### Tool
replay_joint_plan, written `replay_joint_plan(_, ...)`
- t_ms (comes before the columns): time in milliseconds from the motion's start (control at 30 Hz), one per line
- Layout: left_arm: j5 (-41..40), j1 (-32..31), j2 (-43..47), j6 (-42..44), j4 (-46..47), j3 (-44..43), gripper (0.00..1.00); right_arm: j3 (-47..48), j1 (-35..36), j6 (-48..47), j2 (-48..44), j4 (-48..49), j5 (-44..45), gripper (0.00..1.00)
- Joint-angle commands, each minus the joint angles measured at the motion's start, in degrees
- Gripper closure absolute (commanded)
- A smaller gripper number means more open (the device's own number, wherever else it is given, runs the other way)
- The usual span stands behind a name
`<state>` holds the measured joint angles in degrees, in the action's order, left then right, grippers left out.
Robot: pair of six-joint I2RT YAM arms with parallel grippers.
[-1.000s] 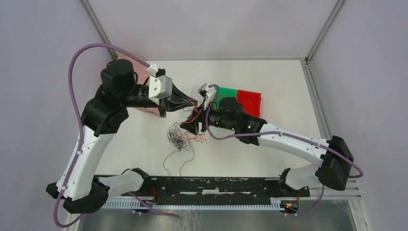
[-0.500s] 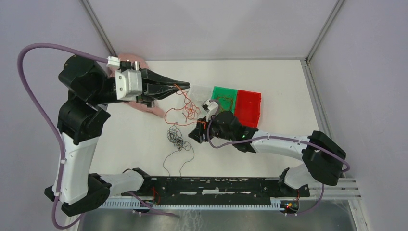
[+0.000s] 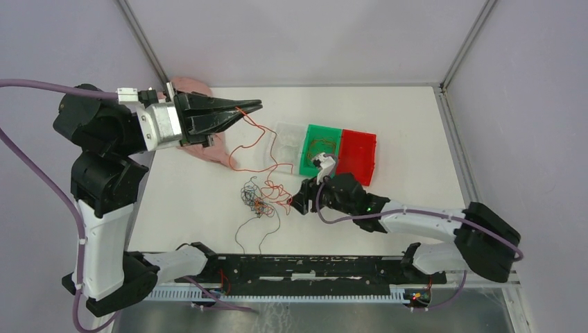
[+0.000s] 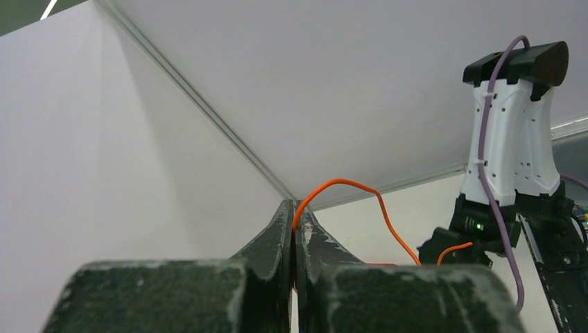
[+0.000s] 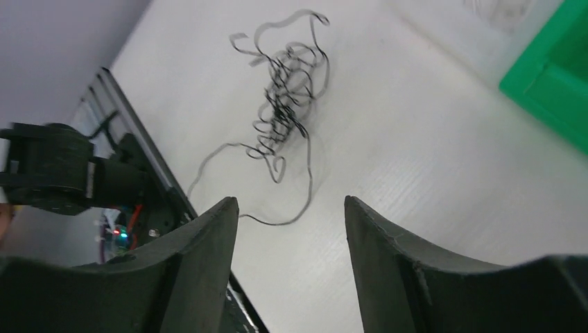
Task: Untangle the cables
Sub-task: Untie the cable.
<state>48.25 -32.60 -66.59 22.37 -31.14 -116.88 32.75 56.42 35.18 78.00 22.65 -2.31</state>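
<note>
The cables are thin curly wires on the white table. A black wad (image 3: 255,201) lies mid-table with loose ends trailing toward the front, and orange loops (image 3: 274,189) lie against its right side. My left gripper (image 3: 254,106) is raised at the back left, shut on an orange wire (image 4: 347,183) that arcs out of its tips (image 4: 297,206) and hangs down to the wad. My right gripper (image 3: 298,202) sits low, just right of the wad. It is open (image 5: 291,205) with nothing between its fingers, and the black wires (image 5: 284,111) lie ahead of it.
A clear bin (image 3: 288,139), a green bin (image 3: 321,149) and a red bin (image 3: 357,154) stand in a row behind the right gripper. A pink cloth (image 3: 208,149) lies under the left arm. A black rail (image 3: 305,267) runs along the front edge.
My left arm has swung up and back to the left, and the orange loops have dropped down against the wad. My right gripper has moved forward and down, away from the left gripper.
</note>
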Motion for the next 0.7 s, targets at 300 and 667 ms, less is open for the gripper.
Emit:
replay_joint_plan(300, 1.17, -0.1, 0.76, -0.81, 0.73, 1.71, 0.97, 10.04, -0.17, -0.31, -18.98, -1.12, -4.95, 0.3)
replay_joint_plan(667, 1.23, -0.1, 0.59, -0.57, 0.73, 1.23, 0.97, 15.06, -0.09, 1.09, -15.94, -1.07, -8.43, 0.32)
